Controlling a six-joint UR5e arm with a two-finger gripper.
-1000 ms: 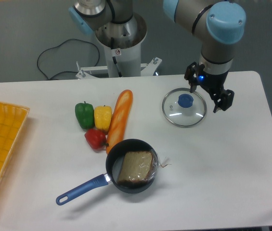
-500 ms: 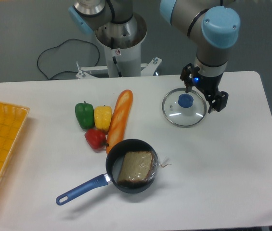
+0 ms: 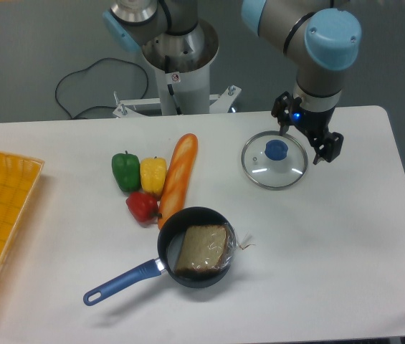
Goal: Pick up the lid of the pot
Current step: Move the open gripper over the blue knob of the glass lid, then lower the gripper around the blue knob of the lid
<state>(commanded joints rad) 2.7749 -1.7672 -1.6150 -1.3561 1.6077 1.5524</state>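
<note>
In the camera view, the pot lid [image 3: 259,170], a clear glass disc with a thin shiny rim and a round blue knob [image 3: 277,150], lies just picture-left of the gripper [image 3: 305,138], slightly overlapped by one finger. Farther picture-left, toward the camera, a round dark pan [image 3: 196,216] holds a brown block [image 3: 201,245] in crinkled clear film. The gripper slants down from the top edge, its fingers spread wide; its height is unclear.

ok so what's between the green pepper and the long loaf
The yellow pepper lies between the green pepper and the long loaf, as the fixed camera's view shows; the red vegetable sits lower in the picture.
</note>
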